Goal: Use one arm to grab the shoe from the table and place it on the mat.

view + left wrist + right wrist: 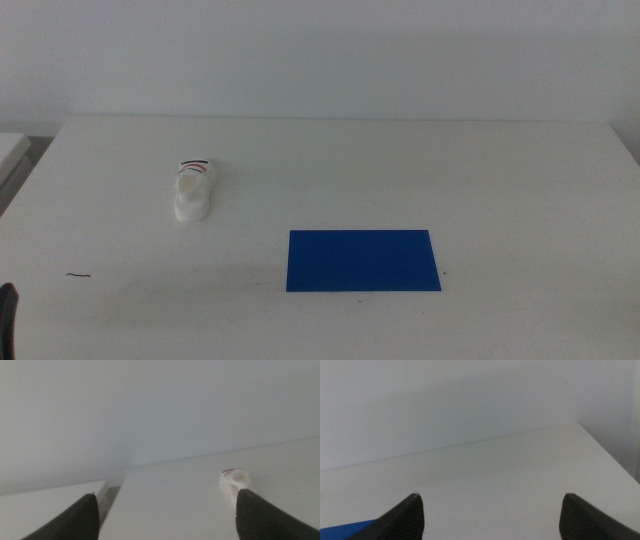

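Observation:
The small white shoe (193, 190) with black and red strap marks stands on the white table (400, 170), left of centre and toward the back. The dark blue mat (362, 261) lies flat in front of centre, to the right of the shoe and nearer. My left gripper (165, 515) is open and empty; a bit of it shows at the bottom left edge of the middle view (6, 310). The shoe (235, 481) shows beyond its jaws. My right gripper (492, 517) is open and empty, out of the middle view. A corner of the mat (350, 529) shows in its view.
A small dark mark (78, 274) lies on the table at the front left. A white wall rises behind the table's far edge. A second pale surface (12, 148) stands beside the table's left edge.

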